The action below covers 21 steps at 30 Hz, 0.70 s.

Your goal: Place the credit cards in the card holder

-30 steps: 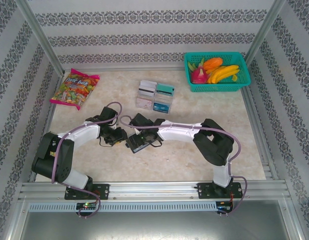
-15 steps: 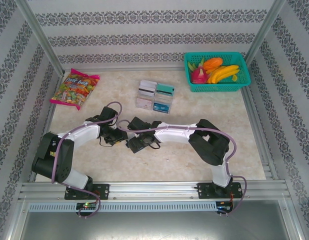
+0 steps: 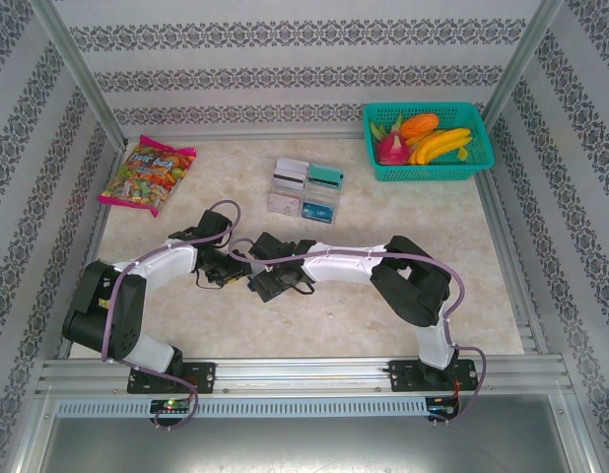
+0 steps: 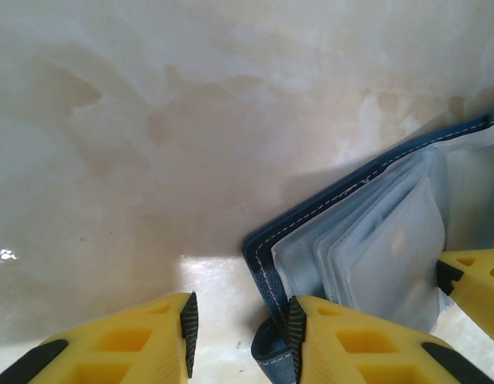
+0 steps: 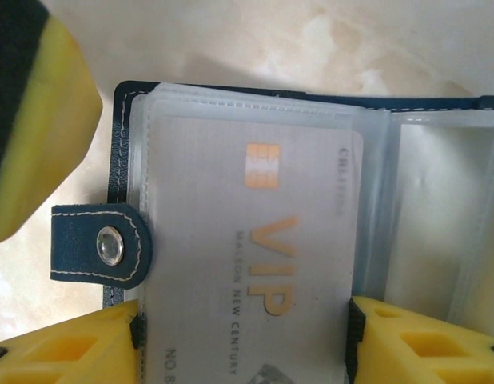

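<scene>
Marbled beige tabletop (image 3: 454,322) holds the open dark navy folding card holder (image 5: 121,160) near-left of centre, a white VIP credit card (image 5: 263,240) in its clear sleeve. Jaws of the right gripper (image 5: 243,336) straddle that sleeve, whether pinching cannot be told. The left gripper (image 4: 239,336) stands parted at the cover's edge.

Candy bag (image 3: 147,175) far left; fruit basket (image 3: 423,171) far right.
</scene>
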Available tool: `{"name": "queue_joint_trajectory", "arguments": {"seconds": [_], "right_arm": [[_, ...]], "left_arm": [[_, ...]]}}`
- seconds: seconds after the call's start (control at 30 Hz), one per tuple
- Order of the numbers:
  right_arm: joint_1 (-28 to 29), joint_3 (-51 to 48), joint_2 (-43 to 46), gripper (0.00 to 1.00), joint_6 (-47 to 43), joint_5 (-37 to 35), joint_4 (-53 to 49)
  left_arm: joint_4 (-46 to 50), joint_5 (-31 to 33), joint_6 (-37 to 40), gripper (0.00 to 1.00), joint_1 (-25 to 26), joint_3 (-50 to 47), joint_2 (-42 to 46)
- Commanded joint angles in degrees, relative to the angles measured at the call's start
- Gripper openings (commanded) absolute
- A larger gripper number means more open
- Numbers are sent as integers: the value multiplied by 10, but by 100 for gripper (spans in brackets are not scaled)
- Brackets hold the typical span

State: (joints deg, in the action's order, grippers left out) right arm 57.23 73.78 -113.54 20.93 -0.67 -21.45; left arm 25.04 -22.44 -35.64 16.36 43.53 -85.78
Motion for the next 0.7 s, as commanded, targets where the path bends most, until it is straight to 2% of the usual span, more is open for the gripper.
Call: {"name": "queue_joint_trajectory", "arguments": {"seconds": [0.0, 0.27, 0.5, 0.67], "right_arm": [[-1, -4, -17, 57, -3, 27, -14], [-33, -37, 13, 50, 19, 112, 41], [-59, -56, 23, 49, 33, 191, 76], [-69, -65, 23, 51, 41, 218, 94]], "left_arm": [[2, -1, -3, 39, -9, 13, 2], [5, -3, -1, 39, -8, 22, 0], [9, -3, 1, 39, -8, 31, 2], [8, -5, 1, 39, -9, 33, 3]]}}
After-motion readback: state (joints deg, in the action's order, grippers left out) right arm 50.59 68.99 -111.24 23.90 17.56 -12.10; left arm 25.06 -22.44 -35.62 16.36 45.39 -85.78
